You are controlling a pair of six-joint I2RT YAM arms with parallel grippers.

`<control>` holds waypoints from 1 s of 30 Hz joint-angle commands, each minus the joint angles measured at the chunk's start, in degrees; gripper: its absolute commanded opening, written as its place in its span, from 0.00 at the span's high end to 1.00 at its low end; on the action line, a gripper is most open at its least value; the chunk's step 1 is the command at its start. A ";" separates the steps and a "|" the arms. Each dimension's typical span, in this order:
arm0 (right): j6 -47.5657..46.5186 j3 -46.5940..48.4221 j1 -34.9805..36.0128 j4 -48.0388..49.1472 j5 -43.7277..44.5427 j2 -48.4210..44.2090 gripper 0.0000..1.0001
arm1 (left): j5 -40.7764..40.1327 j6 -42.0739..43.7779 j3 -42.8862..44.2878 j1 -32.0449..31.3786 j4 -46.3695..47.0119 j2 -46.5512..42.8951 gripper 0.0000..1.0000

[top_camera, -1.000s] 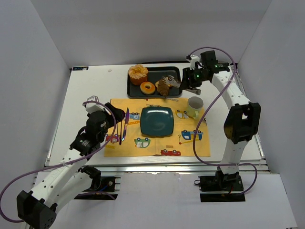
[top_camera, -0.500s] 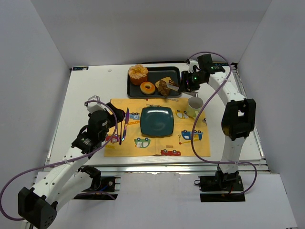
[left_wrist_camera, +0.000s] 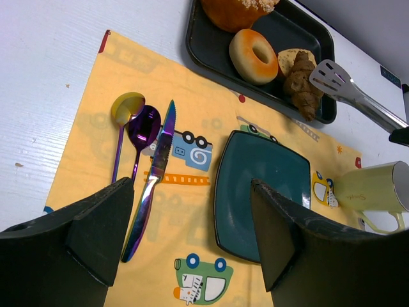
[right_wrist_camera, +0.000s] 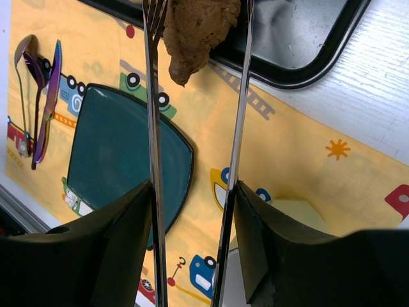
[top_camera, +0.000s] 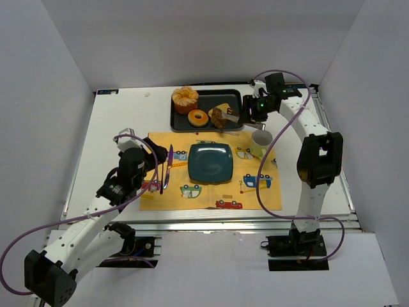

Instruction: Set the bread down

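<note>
Right pincer (right_wrist_camera: 192,188) grasps tongs (right_wrist_camera: 152,128) straddling the bread (right_wrist_camera: 198,32); left pincer (left_wrist_camera: 192,185) hangs released. Likely light and crumbly: pinch its thick middle gently.

Support surface: white table (top_camera: 121,121), flat and level. Four items lie directly on it.

1. Yellow placemat (top_camera: 255,192) with a cartoon vehicle print. It is spread beneath and ahead of the left gripper (top_camera: 158,155) and reaches rightward to a point nearer the arm bases than the right gripper (top_camera: 245,116).
2. Black tray (top_camera: 231,97), just beyond the mat's far edge. Its right end is under the right gripper, and it is well ahead of the left gripper. Whether mat and tray touch cannot be determined.
3. Small dark tag (top_camera: 107,91) at the far left corner, well apart from both grippers.
4. Another small dark tag at the far right corner.
</note>
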 commanded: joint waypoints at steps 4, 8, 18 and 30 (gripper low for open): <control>2.94 -1.99 -0.25 2.37 -2.19 -0.26 0.42 | -0.73 -0.20 1.18 0.26 -0.06 -0.80 0.18; 4.00 -2.26 -0.34 2.63 -2.54 0.35 0.42 | -1.08 -0.20 1.27 0.26 -0.85 -1.24 0.18; 6.90 -2.61 -0.60 3.95 -6.40 1.85 0.55 | -1.43 -0.64 1.71 0.26 -1.55 -2.03 0.18; 2.97 -3.31 -3.15 6.85 -18.96 -7.55 0.95 | -1.44 -0.90 2.24 0.26 -1.20 -2.12 0.18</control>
